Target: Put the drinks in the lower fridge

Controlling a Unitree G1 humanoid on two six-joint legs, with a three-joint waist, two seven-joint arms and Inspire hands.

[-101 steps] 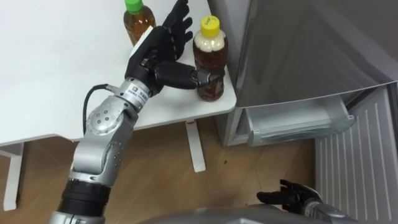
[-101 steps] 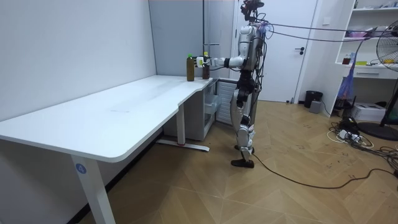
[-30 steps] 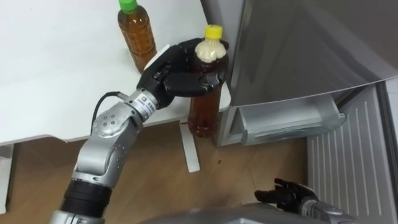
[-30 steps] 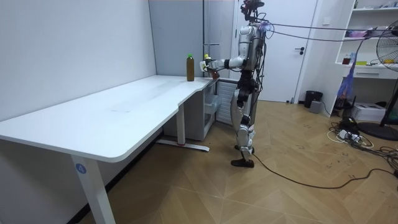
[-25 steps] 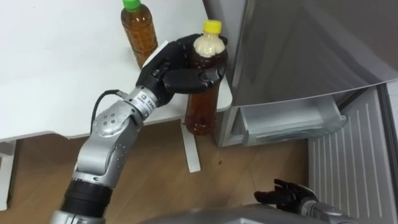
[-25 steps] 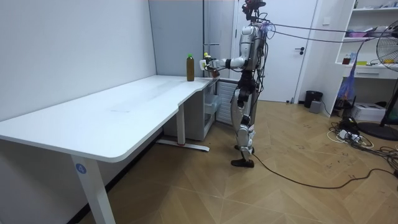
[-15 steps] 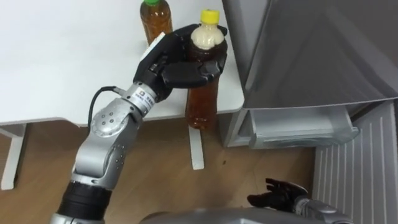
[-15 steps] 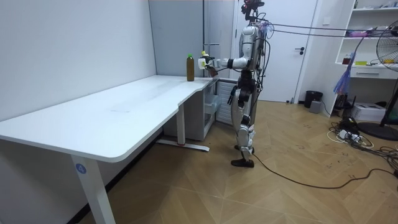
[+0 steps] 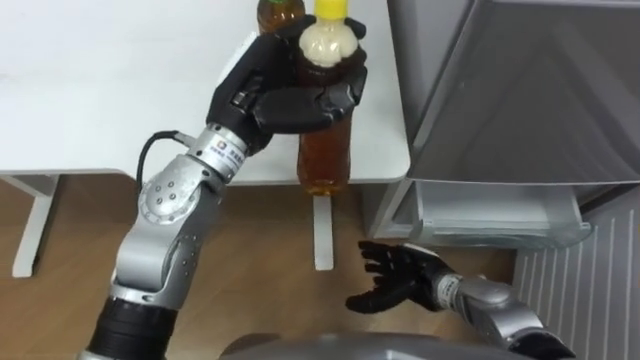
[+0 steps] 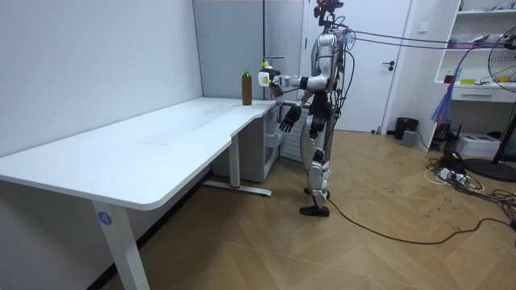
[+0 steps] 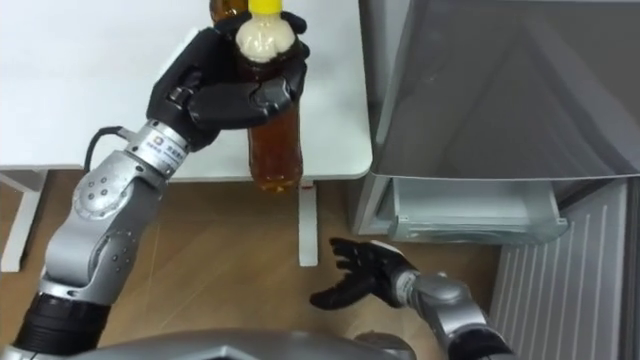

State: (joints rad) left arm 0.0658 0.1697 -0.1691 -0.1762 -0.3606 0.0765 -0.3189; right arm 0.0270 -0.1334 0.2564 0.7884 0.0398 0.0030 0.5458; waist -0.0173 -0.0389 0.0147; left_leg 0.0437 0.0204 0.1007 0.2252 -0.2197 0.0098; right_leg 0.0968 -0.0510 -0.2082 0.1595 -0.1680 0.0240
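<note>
Bottle with the yellow cap (image 9: 325, 150), filled with brown drink, held upright in the air at the front right corner of the white tabletop (image 9: 100, 90). Left hand (image 9: 270, 95) grasps it just below the neck, fingers (image 9: 322, 100) wrapped round its upper body. Second bottle (image 9: 280, 12) stands on the tabletop behind the hand, by the right edge. Grey fridge (image 9: 520, 80) stands beside that edge, a clear bin (image 9: 500, 215) showing in its lower part. Right hand (image 9: 400, 280) hangs low before the bin, fingers spread and empty
</note>
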